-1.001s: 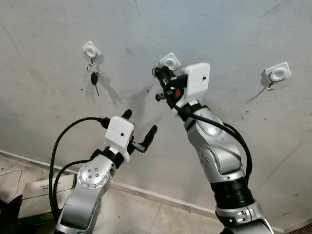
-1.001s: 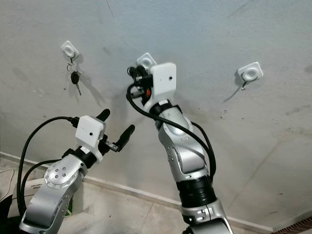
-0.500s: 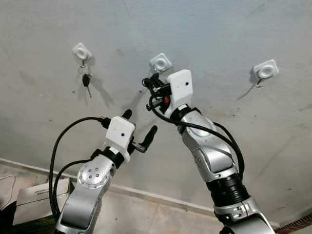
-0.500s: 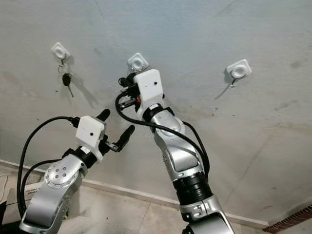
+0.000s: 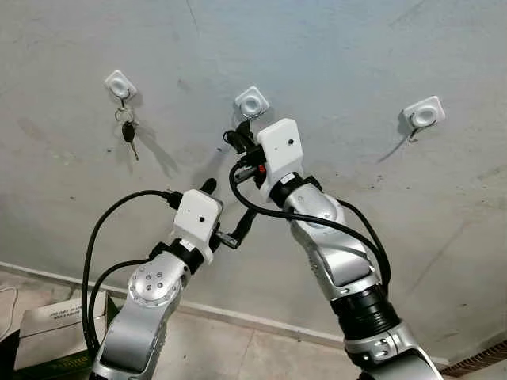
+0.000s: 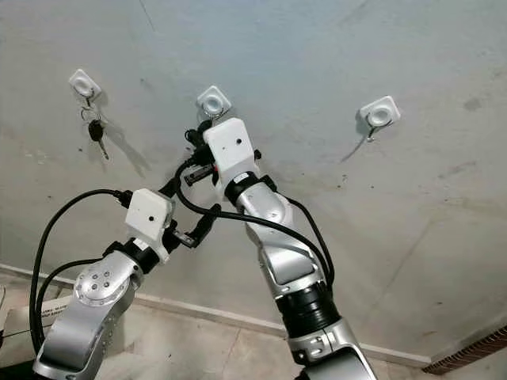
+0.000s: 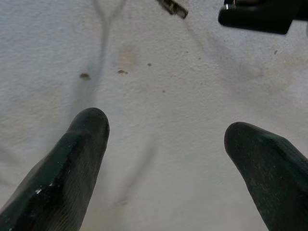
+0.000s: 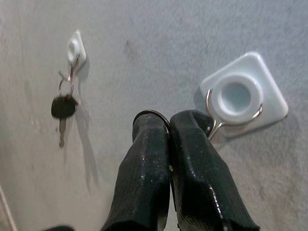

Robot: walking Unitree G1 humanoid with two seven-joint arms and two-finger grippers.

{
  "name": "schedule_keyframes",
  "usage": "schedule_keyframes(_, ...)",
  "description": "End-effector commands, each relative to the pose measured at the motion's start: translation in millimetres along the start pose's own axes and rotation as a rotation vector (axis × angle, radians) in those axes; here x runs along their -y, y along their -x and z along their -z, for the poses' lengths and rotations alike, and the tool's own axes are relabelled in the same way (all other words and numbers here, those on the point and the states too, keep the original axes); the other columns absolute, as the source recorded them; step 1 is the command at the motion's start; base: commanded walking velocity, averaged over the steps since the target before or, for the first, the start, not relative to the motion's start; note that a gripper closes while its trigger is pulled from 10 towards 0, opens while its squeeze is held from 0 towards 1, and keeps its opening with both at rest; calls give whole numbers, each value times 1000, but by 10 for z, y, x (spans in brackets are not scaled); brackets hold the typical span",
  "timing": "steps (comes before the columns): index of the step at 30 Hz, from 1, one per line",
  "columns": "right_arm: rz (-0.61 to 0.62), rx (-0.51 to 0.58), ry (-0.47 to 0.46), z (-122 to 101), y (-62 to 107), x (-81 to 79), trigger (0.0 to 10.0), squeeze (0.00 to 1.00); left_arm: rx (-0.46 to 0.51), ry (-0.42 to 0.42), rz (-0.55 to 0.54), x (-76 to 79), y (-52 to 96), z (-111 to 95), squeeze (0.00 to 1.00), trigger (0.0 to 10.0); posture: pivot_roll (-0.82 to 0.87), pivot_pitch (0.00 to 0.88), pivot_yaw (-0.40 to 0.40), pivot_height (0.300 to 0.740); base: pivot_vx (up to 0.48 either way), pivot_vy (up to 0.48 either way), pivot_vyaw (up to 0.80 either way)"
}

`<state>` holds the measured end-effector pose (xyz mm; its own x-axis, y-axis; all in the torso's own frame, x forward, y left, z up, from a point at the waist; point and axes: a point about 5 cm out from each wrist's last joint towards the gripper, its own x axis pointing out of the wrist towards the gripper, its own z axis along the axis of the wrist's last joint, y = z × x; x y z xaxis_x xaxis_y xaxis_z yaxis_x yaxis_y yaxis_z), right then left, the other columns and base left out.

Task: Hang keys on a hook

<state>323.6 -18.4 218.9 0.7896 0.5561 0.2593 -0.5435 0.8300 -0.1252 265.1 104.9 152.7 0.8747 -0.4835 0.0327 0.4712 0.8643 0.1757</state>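
Three white hooks (image 5: 252, 101) dot the grey plaster wall (image 5: 356, 47).

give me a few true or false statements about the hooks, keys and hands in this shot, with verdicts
1. Three white hooks are on the wall. True: left hook, middle hook, right hook.
2. A black key hangs from the left hook. True.
3. The right hand is open wide. False: its fingers are pressed together on a key ring, just beside the middle hook.
4. The left hand grips a key. False: its fingers are spread, with bare wall between them.
5. The right hook carries keys. False: only its bare wire shows.
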Motion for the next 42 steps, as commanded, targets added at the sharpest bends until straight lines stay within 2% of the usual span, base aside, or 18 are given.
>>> schedule_keyframes(1,-11,20,-26,-21,-28,-48,10000,0,-12,-3,-2,-12,-5,20,0,10000,95,0,21,740,0,0,0)
schedule_keyframes(4,50,42,-47,-41,-31,25,10000,0,-12,-4,-2,-14,-8,21,0,10000,95,0,21,740,0,0,0)
schedule_keyframes(9,150,66,41,-73,-62,134,10000,0,-10,-5,-6,-12,-13,19,0,10000,97,0,20,740,0,0,0)
schedule_keyframes(14,179,71,67,-96,-73,173,10000,0,-10,-4,-8,-10,-11,18,0,10000,98,0,19,740,0,0,0)
schedule_keyframes(18,230,87,65,-129,-66,267,10000,0,-11,-2,-9,-11,-8,21,0,10000,97,0,17,740,0,0,0)
schedule_keyframes(27,269,97,67,-129,-29,352,10000,0,-11,-1,-6,-8,-7,21,0,10000,97,0,18,740,0,0,0)
schedule_keyframes(34,291,51,36,-42,34,413,10000,0,-12,-2,-4,-12,1,22,0,10000,96,0,21,740,0,0,0)
schedule_keyframes(37,291,0,9,27,61,426,10000,0,-13,-2,-3,-8,-2,23,0,10000,96,0,21,740,0,0,0)
schedule_keyframes(42,271,-83,-74,130,133,415,10000,0,-15,-2,-4,-14,1,26,0,10000,94,0,22,740,0,0,0)
